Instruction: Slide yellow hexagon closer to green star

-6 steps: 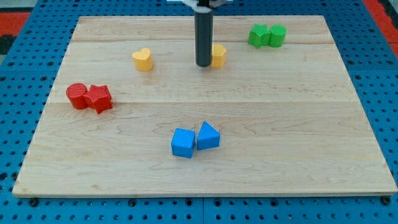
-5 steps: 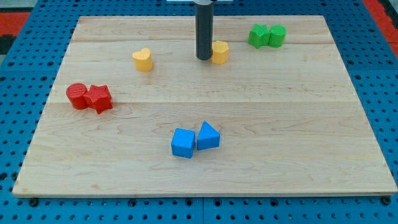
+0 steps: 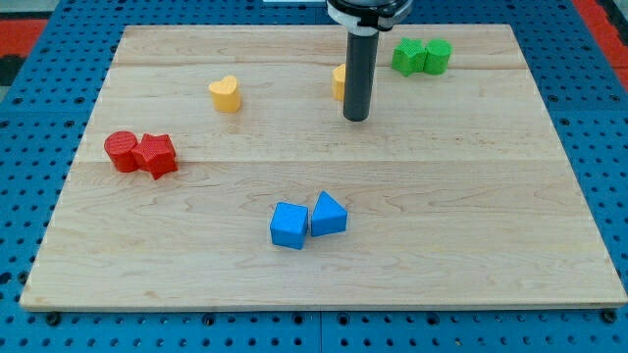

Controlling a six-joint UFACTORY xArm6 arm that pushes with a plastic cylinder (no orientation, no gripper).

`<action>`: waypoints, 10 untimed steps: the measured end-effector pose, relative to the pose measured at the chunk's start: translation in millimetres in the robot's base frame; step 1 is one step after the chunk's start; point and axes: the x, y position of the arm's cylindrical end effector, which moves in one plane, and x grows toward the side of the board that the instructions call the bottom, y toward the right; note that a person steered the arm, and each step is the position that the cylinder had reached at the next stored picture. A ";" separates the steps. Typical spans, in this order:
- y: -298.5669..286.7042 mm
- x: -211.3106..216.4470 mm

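The yellow hexagon [image 3: 339, 81] sits near the view's top centre, mostly hidden behind my rod. The green star [image 3: 405, 56] lies at the top right, touching a green cylinder-like block [image 3: 438, 55] on its right. My tip [image 3: 355, 118] rests on the board just below and slightly right of the yellow hexagon. The star is up and to the right of my tip.
A yellow heart block [image 3: 226, 94] lies at the top left. A red cylinder [image 3: 123, 151] and a red star [image 3: 156, 155] touch at the left. A blue block [image 3: 288, 226] and a blue wedge-like block [image 3: 329, 214] touch at the bottom centre.
My tip has moved from the hexagon's left side to below and right of it. The hexagon has stayed about where it was.
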 end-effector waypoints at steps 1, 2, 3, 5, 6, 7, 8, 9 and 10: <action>0.0 -41.4; 0.0 -63.8; 0.0 -63.8; -81.7 -34.8; -82.9 -54.1; -82.9 -63.6; -76.8 -78.5; -38.6 -100.2; -38.6 -100.2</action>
